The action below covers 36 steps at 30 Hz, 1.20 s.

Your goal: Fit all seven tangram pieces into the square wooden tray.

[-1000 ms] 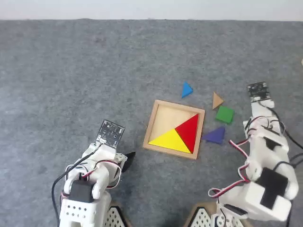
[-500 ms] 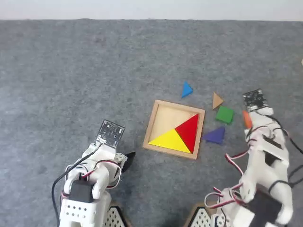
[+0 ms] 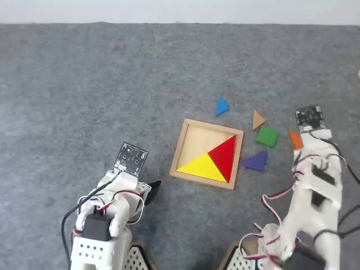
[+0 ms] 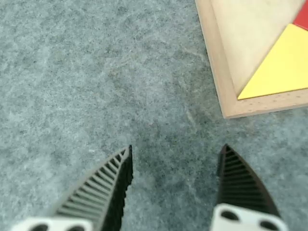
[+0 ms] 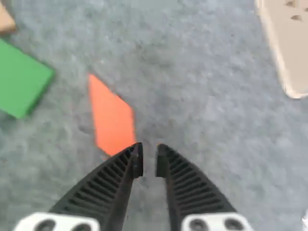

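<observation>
Grey, felt-like cloth covers the surface. At the near left, the left hand is held low over bare cloth with its fingers spread wide and nothing between them. A corner of the wooden tray is seen just ahead of it.

Two of the seven pieces are seated in the tray. The yellow triangle fills the near edge, and the red triangle lies against it along the right side (the rest of the tray floor is bare wood).

Five pieces are left outside. The blue triangle lies beyond the tray. The purple triangle lies just beside the tray's right rim. The tan triangle and green square lie near each other, and the orange parallelogram lies farther right.

The right hand is closed to a narrow slit and nothing is gripped. One fingertip lies right at the parallelogram's near corner. The task is judged less than a third done.
</observation>
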Available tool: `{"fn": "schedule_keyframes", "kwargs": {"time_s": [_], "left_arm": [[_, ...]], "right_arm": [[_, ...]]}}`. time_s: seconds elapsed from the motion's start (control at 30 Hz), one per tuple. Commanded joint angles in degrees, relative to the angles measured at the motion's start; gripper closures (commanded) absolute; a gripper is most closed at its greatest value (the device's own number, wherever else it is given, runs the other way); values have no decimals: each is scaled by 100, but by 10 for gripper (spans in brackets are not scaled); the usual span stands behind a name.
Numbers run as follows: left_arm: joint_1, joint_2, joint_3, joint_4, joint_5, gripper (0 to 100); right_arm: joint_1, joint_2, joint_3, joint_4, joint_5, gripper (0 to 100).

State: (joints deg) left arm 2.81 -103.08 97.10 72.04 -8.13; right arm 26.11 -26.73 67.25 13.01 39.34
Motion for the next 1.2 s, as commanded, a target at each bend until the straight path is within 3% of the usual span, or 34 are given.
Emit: {"fn": "schedule_keyframes", "kwargs": {"time_s": [0.0,0.13,0.37,0.87,1.17], "left_arm": [[44,-97,-66,26,35,720],[44,-97,-66,26,35,720],[44,-97,-66,26,35,720],[44,-97,-66,26,35,720],[44,-97,-66,26,35,720]], "right_arm": [[-251,919,-1011,242,-431,866],[-356,2088,-1811,769,88,909],[-400,2905,-1837,778,1240,922],[1138,2914,-2435,760,1116,927],[1253,2905,-2435,778,457,916]]}}
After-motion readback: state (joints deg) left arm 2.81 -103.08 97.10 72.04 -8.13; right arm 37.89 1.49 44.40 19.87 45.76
